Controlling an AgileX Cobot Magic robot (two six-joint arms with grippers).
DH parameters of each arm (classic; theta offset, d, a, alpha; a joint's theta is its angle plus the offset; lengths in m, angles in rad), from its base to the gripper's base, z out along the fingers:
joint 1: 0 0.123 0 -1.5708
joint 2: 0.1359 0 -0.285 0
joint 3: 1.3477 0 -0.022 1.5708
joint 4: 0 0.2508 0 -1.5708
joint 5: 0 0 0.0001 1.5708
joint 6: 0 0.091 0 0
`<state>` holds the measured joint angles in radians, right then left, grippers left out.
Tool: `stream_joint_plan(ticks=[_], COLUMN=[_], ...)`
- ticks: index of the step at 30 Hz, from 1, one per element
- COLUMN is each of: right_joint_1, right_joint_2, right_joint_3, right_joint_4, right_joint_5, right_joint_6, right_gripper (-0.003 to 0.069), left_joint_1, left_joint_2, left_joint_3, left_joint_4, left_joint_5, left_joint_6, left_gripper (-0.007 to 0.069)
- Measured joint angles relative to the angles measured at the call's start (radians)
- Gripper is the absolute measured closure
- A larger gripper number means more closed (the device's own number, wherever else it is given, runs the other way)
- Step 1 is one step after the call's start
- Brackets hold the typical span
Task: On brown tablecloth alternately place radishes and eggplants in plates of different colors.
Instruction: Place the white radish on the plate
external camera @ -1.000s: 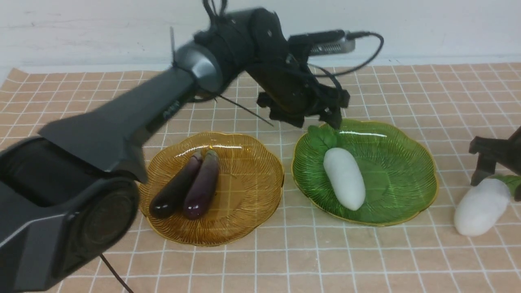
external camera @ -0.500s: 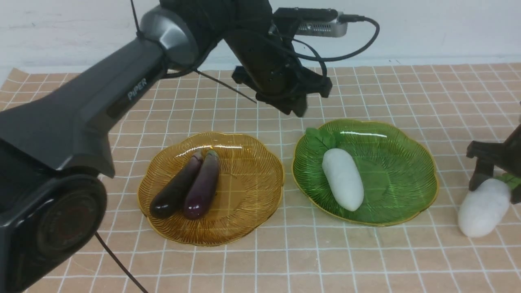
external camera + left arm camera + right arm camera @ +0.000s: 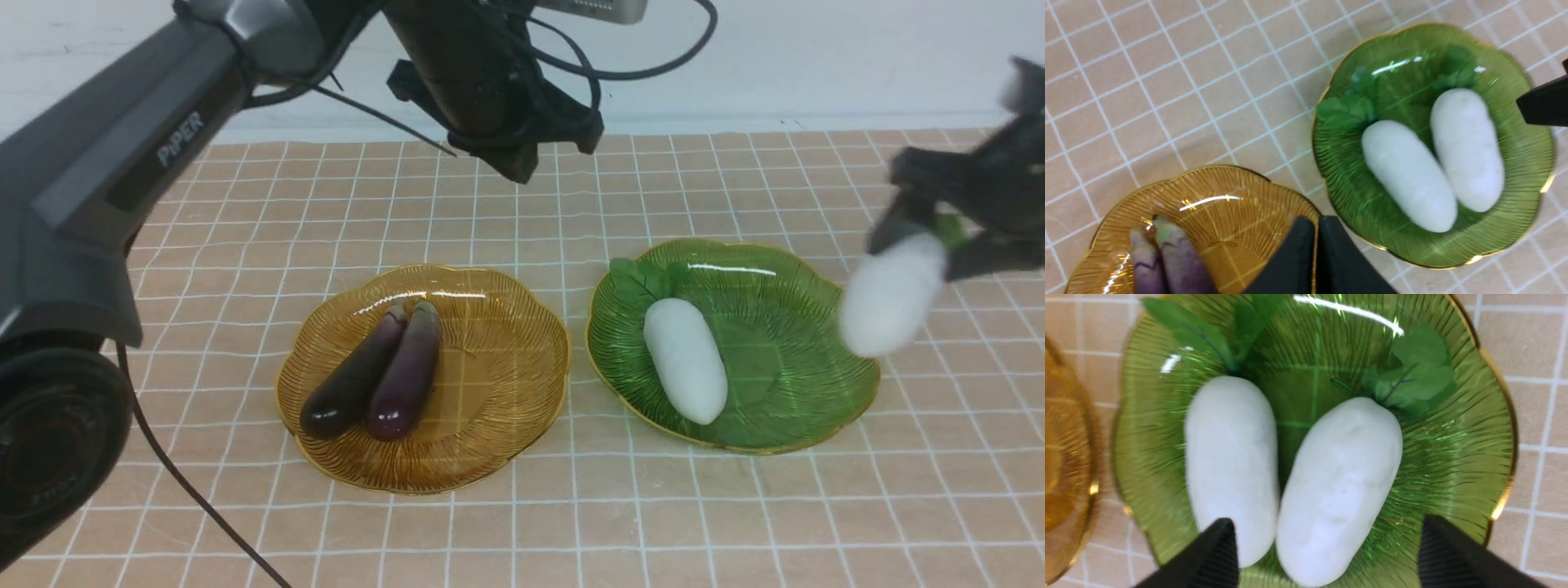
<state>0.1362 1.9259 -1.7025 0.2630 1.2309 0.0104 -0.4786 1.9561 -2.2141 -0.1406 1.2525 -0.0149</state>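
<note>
Two dark purple eggplants (image 3: 355, 384) (image 3: 406, 371) lie side by side in the amber plate (image 3: 490, 457) on the brown tablecloth (image 3: 735, 506). One white radish (image 3: 684, 359) lies in the green plate (image 3: 784, 392). In the blurred front view a second radish (image 3: 891, 298) hangs from my right gripper (image 3: 939, 237) over that plate's right rim. Both wrist views show this radish (image 3: 1337, 490) (image 3: 1466, 149) lying in the plate beside the first (image 3: 1231, 465). There my right gripper (image 3: 1326, 520) is open, its fingers clear of the radish. My left gripper (image 3: 522, 163) (image 3: 1316, 228) is shut, empty and raised behind the plates.
The left arm's long dark link (image 3: 122, 163) crosses the left side of the front view, with a cable (image 3: 188, 498) trailing over the cloth. A white wall (image 3: 816, 65) borders the far edge of the cloth.
My left arm has risen and drawn back to the left, away from the green plate. My right gripper has lifted the second radish off the cloth and carried it up toward the green plate.
</note>
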Motion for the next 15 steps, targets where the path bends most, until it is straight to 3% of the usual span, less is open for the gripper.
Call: stream_joint_plan(ticks=[7,10,15], right_joint_1=[0.013,0.015,0.016], right_joint_2=[-0.414,-0.564,-0.812], right_joint_3=[0.156,0.238,0.405], right_joint_4=[-0.009,-0.031,-0.08], right_joint_5=[0.007,0.005,-0.124], right_joint_6=[-0.021,-0.022,-0.022], right_gripper=[0.0501,0.0596,0.0662], left_joint_1=[0.0,0.0,0.0], left_joint_2=[-0.171,-0.228,-0.369], left_joint_3=[0.133,0.193,0.357], left_joint_4=[0.025,0.049,0.106], left_joint_5=[0.001,0.001,0.001], left_joint_6=[-0.001,-0.001,-0.016], left_gripper=[0.0628,0.0628,0.0628])
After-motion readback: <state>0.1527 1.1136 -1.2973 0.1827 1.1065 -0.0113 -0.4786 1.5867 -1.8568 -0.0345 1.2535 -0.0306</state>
